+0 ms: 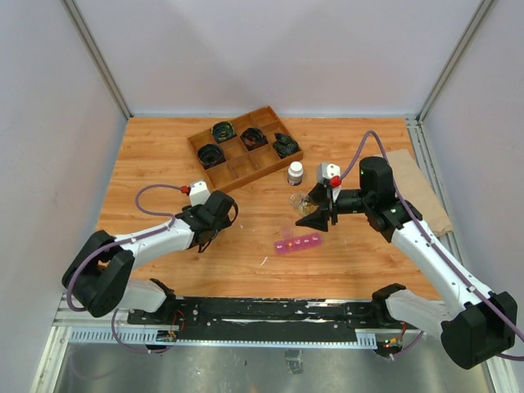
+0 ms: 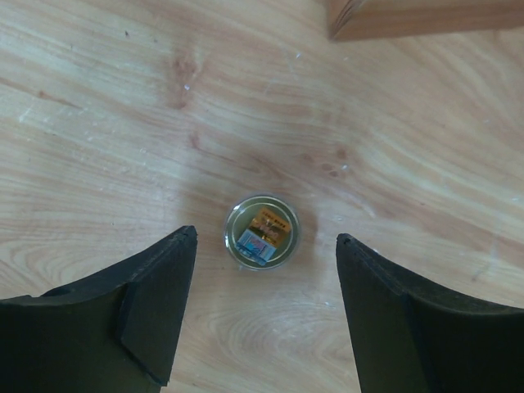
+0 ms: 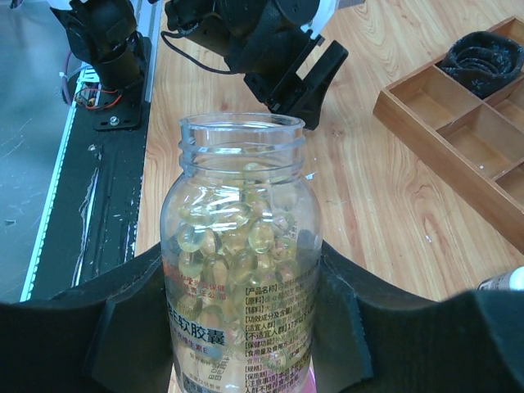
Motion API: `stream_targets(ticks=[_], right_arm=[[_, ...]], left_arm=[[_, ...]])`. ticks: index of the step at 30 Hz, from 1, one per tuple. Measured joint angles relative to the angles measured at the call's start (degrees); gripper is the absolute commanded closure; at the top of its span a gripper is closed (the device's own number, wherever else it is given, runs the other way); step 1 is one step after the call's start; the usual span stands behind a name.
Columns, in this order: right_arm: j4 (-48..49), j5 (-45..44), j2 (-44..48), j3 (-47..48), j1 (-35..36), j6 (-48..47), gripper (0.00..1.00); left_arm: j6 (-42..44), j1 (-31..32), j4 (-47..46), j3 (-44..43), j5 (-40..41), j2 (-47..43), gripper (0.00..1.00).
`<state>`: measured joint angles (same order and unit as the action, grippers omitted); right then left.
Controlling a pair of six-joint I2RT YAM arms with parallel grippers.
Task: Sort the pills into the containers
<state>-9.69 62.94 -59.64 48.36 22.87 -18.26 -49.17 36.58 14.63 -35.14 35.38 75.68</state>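
Note:
My right gripper (image 1: 315, 214) (image 3: 241, 250) is shut on a small clear glass jar (image 3: 237, 246) with an open mouth. The jar holds many tan-yellow pills (image 3: 233, 233). In the top view the jar (image 1: 303, 201) hangs tilted just above and behind the pink compartment strip (image 1: 299, 244). A pink sliver of the strip (image 3: 311, 383) shows under the jar in the right wrist view. My left gripper (image 1: 214, 214) (image 2: 266, 234) is open and empty, low over the table. The jar's round lid (image 2: 262, 232) lies between its fingertips, apart from both.
A brown wooden divided tray (image 1: 244, 147) (image 3: 458, 123) with black coiled items stands at the back; its corner (image 2: 409, 16) shows in the left wrist view. A white-capped bottle (image 1: 295, 173) stands beside it. A brown sheet (image 1: 417, 188) lies at the right edge.

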Motion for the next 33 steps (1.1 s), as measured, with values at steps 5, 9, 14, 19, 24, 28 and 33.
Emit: stream_targets(ticks=[5,9,14,19,24,28,33], right_arm=[[0.0,-0.13,0.0,-0.11,0.0,-0.22,0.96],[-0.02,-0.13,0.0,-0.11,0.0,-0.46,0.96],[-0.02,-0.13,-0.04,-0.11,0.0,-1.01,0.96],[-0.02,-0.15,-0.04,-0.11,0.0,-1.14,0.96],[-0.02,-0.15,-0.07,-0.11,0.0,-1.25,0.96],[-0.02,-0.15,-0.07,-0.11,0.0,-1.25,0.96],[-0.68,-0.13,-0.07,-0.13,0.0,-2.23,0.97]], left_arm=[[1.05,-0.13,0.07,0.0,-0.11,3.32,0.34],[1.79,-1.22,-0.68,0.0,-0.66,4.13,0.39],[2.36,-2.67,-1.64,0.0,-1.46,5.44,0.46],[2.82,-2.71,-1.95,-0.39,-1.7,6.56,0.51],[2.91,-2.71,-1.6,-1.09,-1.86,7.23,0.52],[3.1,-2.71,-1.57,-1.16,-1.9,7.26,0.67],[4.55,-2.73,-1.14,-1.44,-3.23,6.88,0.84]])
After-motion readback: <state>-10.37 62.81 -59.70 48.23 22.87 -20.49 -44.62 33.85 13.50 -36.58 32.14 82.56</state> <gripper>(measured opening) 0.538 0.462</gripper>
